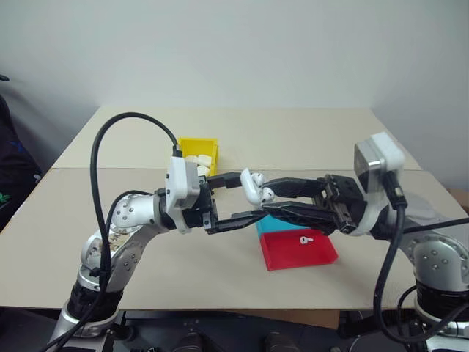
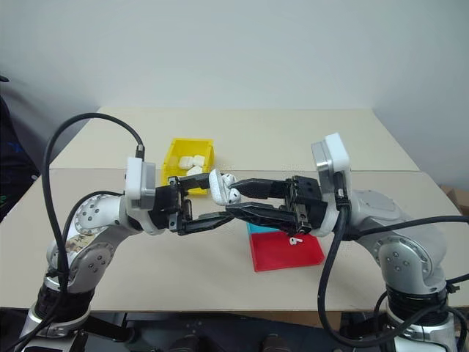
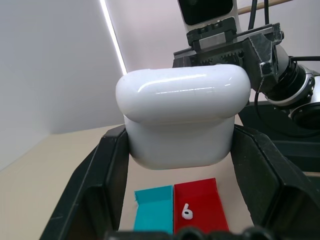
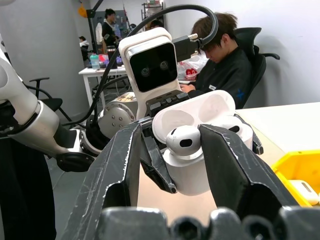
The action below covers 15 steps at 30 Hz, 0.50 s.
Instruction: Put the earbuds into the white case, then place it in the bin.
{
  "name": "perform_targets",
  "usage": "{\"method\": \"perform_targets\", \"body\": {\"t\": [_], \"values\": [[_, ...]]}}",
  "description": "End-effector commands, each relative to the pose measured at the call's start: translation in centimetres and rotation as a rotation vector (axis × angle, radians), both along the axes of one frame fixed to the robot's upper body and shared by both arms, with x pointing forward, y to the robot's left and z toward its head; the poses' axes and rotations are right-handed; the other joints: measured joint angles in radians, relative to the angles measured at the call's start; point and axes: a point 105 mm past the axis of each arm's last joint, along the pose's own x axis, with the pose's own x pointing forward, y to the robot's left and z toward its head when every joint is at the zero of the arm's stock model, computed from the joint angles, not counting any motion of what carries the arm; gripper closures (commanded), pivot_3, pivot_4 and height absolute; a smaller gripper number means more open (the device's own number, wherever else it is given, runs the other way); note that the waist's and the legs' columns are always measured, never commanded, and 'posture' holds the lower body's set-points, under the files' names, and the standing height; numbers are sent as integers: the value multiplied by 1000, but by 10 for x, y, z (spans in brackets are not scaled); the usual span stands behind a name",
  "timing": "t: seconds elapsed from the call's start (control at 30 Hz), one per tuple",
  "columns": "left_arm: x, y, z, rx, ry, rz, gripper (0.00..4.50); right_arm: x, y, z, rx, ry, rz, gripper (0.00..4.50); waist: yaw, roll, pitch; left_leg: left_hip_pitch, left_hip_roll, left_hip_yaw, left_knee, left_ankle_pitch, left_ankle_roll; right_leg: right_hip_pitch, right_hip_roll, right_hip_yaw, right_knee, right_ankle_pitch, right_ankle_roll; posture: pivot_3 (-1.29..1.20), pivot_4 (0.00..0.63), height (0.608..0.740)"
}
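My left gripper (image 1: 250, 195) is shut on the white case (image 1: 251, 187) and holds it above the table with its lid hinged open. Two earbuds sit in the case with their rounded heads sticking out. My right gripper (image 1: 261, 198) meets the case from the other side. Its fingers (image 4: 227, 165) stand open on either side of one earbud, with a gap showing on one side. A third earbud (image 1: 305, 238) lies on the red half of the tray below. The yellow bin (image 1: 196, 141) stands farther back on the table, left of the case.
The blue-and-red tray (image 1: 297, 253) lies under both grippers, near the table's front edge. Several white cases (image 2: 192, 161) lie in the bin. In the right wrist view a person (image 4: 225, 65) sits at a desk in the background.
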Motion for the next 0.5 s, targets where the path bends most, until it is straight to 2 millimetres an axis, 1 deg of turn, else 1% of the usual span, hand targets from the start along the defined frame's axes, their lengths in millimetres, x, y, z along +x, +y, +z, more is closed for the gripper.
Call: {"method": "perform_targets", "body": {"t": [0.03, 0.27, 0.37, 0.43, 0.5], "values": [[-6, 1, 10, -38, -61, -9, 1733, -1, -4, 4, -14, -48, -17, 2200, 0, 0, 0, 0, 0, 0, 0, 0, 0, 0, 0, 0, 0, 0, 0, 0, 150, 740], [-6, 1, 10, -43, -61, -9, 1733, 6, -15, 13, 16, -145, -87, 2200, 0, 0, 0, 0, 0, 0, 0, 0, 0, 0, 0, 0, 0, 0, 0, 0, 150, 740], [-6, 0, 9, -43, -61, -10, 1733, 9, -20, 14, -3, -175, -112, 2200, 0, 0, 0, 0, 0, 0, 0, 0, 0, 0, 0, 0, 0, 0, 0, 0, 150, 740], [-4, 1, 7, -31, -56, -3, 1733, 9, -28, 19, -23, -191, -118, 2200, 1, 0, 0, 0, 0, 0, 0, 0, 0, 0, 0, 0, 0, 0, 0, 0, 150, 740], [-3, 2, 4, -15, -59, 2, 1733, 9, -34, 32, -32, -202, -113, 2200, 1, 0, 0, 0, 0, 0, 0, 0, 0, 0, 0, 0, 0, 0, 0, 0, 150, 740]]}}
